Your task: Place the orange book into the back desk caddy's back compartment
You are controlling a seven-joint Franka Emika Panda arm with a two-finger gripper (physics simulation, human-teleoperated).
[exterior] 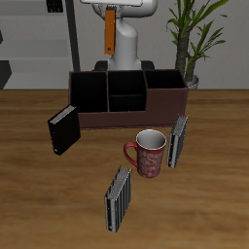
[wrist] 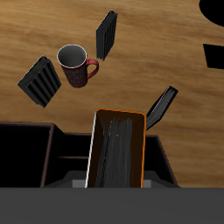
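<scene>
The orange book (exterior: 112, 26) hangs upright high above the table, behind and above the back desk caddy (exterior: 165, 101), with my gripper (exterior: 113, 10) shut on its upper end. From the wrist, the orange book (wrist: 118, 149) shows its orange rim and dark face, and it covers the middle of the caddy (wrist: 35, 157) below it. The back compartment (exterior: 124, 84) is the rear small middle cell, open and black inside. My fingertips barely show past the book's end, around my gripper (wrist: 115, 184).
A black book (exterior: 61, 128) stands in front of one end of the caddy. Nearer the front edge stand a red mug (exterior: 150, 153) and two grey striped books (exterior: 178, 141) (exterior: 118, 197). A potted plant (exterior: 195, 39) rises behind the caddy's other end.
</scene>
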